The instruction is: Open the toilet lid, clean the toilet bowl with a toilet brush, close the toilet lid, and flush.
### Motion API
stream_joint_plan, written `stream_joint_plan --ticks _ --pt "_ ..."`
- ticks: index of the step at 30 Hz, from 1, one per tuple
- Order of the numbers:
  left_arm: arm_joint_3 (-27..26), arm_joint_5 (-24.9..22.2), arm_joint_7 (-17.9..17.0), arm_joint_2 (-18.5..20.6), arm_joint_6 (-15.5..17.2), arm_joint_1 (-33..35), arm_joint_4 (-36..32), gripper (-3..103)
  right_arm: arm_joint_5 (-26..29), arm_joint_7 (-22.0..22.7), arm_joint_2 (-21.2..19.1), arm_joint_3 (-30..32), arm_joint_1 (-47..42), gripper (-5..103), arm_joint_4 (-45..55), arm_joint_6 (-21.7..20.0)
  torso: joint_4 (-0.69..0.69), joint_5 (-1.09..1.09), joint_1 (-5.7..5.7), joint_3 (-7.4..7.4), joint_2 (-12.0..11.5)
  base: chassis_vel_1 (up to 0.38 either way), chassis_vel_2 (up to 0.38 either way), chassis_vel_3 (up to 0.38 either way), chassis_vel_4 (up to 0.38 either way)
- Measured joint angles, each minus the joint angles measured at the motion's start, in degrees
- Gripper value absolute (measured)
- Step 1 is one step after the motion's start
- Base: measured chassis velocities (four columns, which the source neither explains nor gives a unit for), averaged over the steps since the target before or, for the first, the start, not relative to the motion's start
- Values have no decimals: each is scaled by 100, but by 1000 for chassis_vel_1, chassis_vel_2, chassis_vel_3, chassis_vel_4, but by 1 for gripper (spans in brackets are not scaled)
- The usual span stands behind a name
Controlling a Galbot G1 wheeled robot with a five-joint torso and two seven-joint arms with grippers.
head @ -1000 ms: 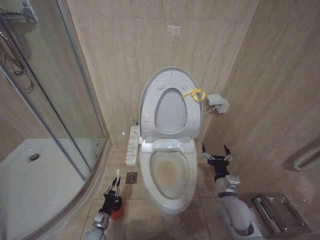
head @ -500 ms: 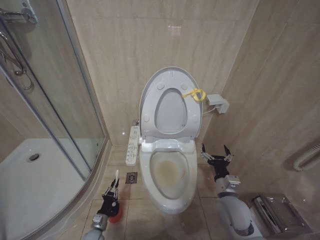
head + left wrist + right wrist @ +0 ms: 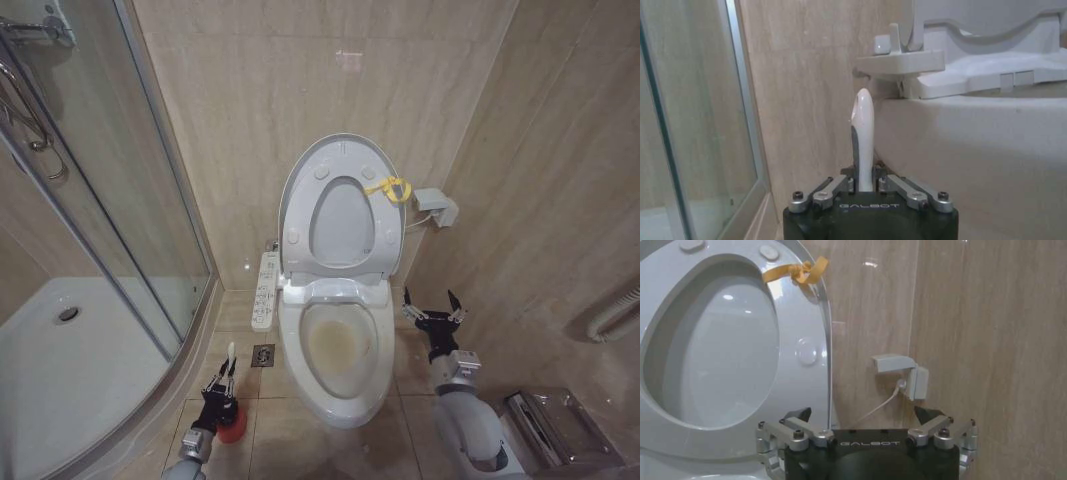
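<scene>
Head view: a white electronic toilet stands against a beige tiled wall, a glass shower enclosure (image 3: 100, 220) to its left. The toilet lid (image 3: 345, 210) is raised and leans back against the wall, with the seat ring folded up against it and a yellow loop (image 3: 392, 187) tied at its edge. Below, the toilet bowl (image 3: 338, 345) lies exposed, yellowish-brown staining inside. On the floor left of the bowl, the left gripper (image 3: 224, 385) sits low over a small red holder cup (image 3: 233, 430), with the white handle of the toilet brush (image 3: 233, 352) poking straight up between its fingers. The bowl lies to that gripper's right and higher. The right gripper (image 3: 430, 318) hovers beside the bowl's right side, its fingers spread wide with nothing between them.

Left wrist view: the left gripper (image 3: 867, 187) has its two fingers drawn in against the brush handle (image 3: 863, 145) on either side, low on the shaft. The handle's long axis runs upright, straight out from the palm. The bristle head is hidden. The bowl's curved outer wall (image 3: 973, 160) is close on one side, with its rim above the gripper.

Right wrist view: the right gripper (image 3: 863, 420) stands parted and empty, facing the raised lid (image 3: 720, 350) and a wall socket (image 3: 903, 375).

My reading: the left arm is the one placed for the brush, which must rise clear of the cup, then cross rightward over the rim.
</scene>
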Motion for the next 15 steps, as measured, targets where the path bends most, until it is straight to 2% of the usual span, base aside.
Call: stream_joint_plan --ticks 5,11,15 --pt "35 14 62 -48 0 -39 174 15 0 0 0 0 0 100 0 0 0 0 0 0 0 0 0 0 0" --pt "175 14 239 -151 -6 -187 799 15 0 0 0 0 0 100 0 0 0 0 0 0 0 0 0 0 0" --pt "197 16 251 -188 -8 -167 830 15 0 0 0 0 0 100 0 0 0 1 -1 0 1 0 0 0 0"
